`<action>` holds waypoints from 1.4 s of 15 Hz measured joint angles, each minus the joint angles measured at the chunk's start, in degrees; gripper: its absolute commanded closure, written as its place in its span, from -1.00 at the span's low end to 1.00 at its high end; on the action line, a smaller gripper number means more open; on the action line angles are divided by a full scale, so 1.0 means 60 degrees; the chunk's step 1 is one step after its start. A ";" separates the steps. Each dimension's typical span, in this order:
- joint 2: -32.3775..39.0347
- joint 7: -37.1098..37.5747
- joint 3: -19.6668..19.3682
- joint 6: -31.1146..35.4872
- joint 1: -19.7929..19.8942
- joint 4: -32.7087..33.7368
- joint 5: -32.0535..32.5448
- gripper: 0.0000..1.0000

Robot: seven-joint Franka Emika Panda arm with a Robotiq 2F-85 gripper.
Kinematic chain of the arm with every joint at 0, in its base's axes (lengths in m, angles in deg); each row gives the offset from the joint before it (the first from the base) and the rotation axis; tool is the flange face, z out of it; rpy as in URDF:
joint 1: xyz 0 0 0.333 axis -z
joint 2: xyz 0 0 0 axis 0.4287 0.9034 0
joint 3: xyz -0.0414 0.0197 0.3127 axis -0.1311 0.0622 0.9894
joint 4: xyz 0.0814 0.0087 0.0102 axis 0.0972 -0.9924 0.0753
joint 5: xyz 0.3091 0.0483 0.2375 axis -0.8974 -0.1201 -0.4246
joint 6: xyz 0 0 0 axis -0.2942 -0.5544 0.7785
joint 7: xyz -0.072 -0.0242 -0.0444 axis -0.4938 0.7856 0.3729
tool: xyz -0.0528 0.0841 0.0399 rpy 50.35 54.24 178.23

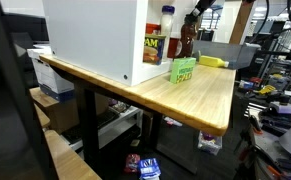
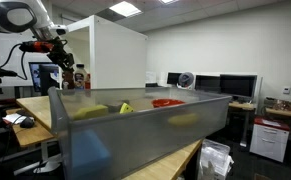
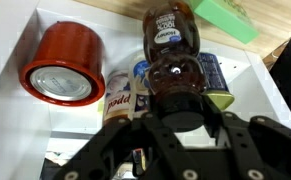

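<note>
Wrist view: your tool [image 3: 181, 118] was clamped on the honey bottle [image 3: 171, 40] near its cap. A slip there could have swung it into the red can [image 3: 65, 62].

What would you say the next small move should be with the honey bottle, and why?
Probably a small straight lift. The gripper appears closed on the honey bottle near its cap, and the cans crowd close beside it, so sideways travel risks a knock.

Honey bottle [image 3: 172, 45] top partly hidden by hand [image 3: 182, 128], can labels [image 3: 120, 98] blurred, green box [image 3: 230, 18] cropped
</note>
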 measured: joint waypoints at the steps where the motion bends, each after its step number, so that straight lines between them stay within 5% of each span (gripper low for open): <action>1: 0.0016 0.0168 0.0101 0.0150 0.0055 0.0001 0.0000 0.60; 21: 0.0589 0.2947 0.2517 0.2001 0.2022 0.0052 0.0534 0.60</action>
